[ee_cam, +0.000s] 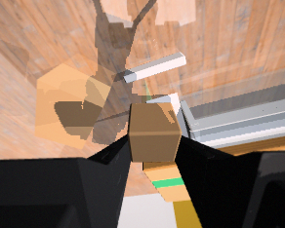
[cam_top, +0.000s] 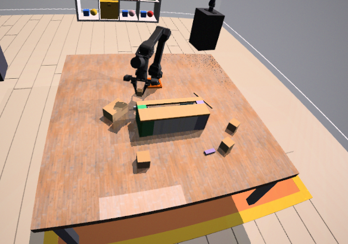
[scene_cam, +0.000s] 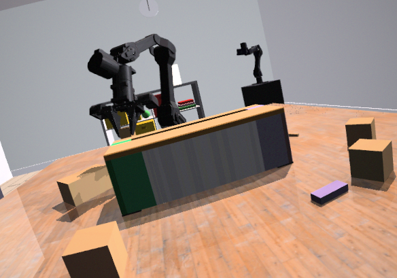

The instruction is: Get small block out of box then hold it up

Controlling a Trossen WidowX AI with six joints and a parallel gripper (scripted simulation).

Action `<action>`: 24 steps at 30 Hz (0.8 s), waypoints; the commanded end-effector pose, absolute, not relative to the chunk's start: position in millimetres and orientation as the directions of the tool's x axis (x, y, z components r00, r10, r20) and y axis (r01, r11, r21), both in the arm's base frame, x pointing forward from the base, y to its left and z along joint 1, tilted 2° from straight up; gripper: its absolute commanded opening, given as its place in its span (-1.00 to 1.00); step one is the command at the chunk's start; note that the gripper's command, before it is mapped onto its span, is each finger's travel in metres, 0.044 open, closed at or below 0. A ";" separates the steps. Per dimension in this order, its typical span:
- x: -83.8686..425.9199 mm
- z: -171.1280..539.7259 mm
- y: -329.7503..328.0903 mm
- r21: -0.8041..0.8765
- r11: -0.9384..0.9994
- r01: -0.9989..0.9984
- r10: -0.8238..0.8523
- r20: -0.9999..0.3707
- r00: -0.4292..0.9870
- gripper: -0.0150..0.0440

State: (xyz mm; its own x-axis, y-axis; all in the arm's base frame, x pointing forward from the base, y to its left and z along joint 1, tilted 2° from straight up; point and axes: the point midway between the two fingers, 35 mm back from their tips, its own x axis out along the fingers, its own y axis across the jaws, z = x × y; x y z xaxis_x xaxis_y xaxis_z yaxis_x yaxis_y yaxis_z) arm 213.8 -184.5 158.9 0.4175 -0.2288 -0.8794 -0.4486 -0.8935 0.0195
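A small tan block (cam_top: 139,92) (scene_cam: 125,131) (ee_cam: 154,132) is between the fingers of my gripper (cam_top: 140,93) (scene_cam: 126,134) (ee_cam: 150,137), which is shut on it and points down. Block and fingers are raised above the table, behind the box's green-marked left end in the top view and close to it. The box (cam_top: 176,112) (scene_cam: 204,164) stands upright with its slotted wooden top, green at the left end and purple at the right. Its shelf is hard to make out through the dark front.
A large wooden block (cam_top: 116,110) (scene_cam: 85,182) (ee_cam: 73,78) lies left of the box. A cube (cam_top: 143,158) (scene_cam: 96,240) stands in front. Two cubes (cam_top: 233,126) (cam_top: 227,145) and a purple bar (cam_top: 210,151) (scene_cam: 329,192) lie right. A thin stick (cam_top: 206,102) lies behind the right end.
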 end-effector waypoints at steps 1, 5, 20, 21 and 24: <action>205.5 176.7 -178.1 0.016 -0.849 -0.528 -0.276 -0.866 0.416 -0.49; 195.2 192.1 -170.3 0.002 -0.794 -0.608 -0.317 -0.855 0.411 -0.49; 188.2 201.1 -165.3 -0.009 -0.757 -0.654 -0.343 -0.846 0.408 -0.49; 188.2 201.1 -165.3 -0.009 -0.757 -0.654 -0.343 -0.846 0.408 -0.49; 188.2 201.1 -165.3 -0.009 -0.757 -0.654 -0.343 -0.846 0.408 -0.49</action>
State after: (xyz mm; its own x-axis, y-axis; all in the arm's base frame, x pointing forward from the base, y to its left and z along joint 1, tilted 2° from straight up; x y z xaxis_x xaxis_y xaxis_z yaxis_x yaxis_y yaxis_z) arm 189.2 -165.2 200.2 0.4099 -0.3372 -0.8475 -0.6477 -0.7618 -0.0101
